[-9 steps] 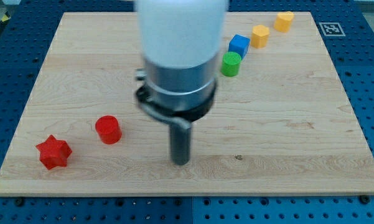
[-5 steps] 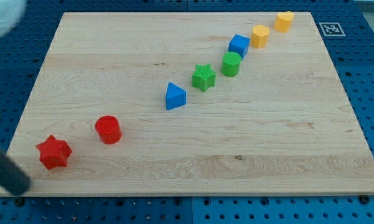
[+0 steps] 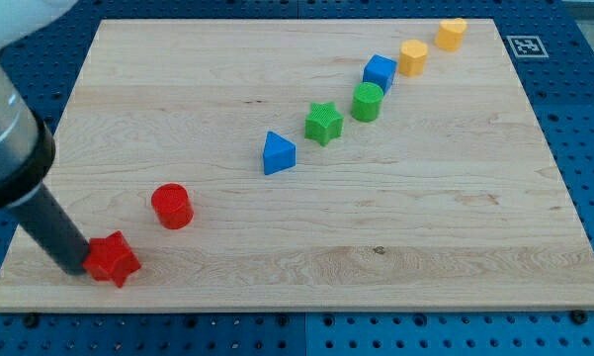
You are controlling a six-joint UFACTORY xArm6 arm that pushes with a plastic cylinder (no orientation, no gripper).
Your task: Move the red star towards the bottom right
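The red star (image 3: 113,260) lies near the bottom left corner of the wooden board (image 3: 425,218). My tip (image 3: 72,265) rests on the board right against the star's left side, touching it. The dark rod slants up to the view's left, into the arm's body at the left edge.
A red cylinder (image 3: 172,206) stands up and to the right of the star. A blue triangle (image 3: 278,153), a green star (image 3: 323,123), a green cylinder (image 3: 368,101), a blue block (image 3: 380,71) and two yellow blocks (image 3: 412,56) (image 3: 452,33) run diagonally to the top right.
The arm swept from the board's middle to the far left, then came in against the red star. The star has slid right and slightly down.
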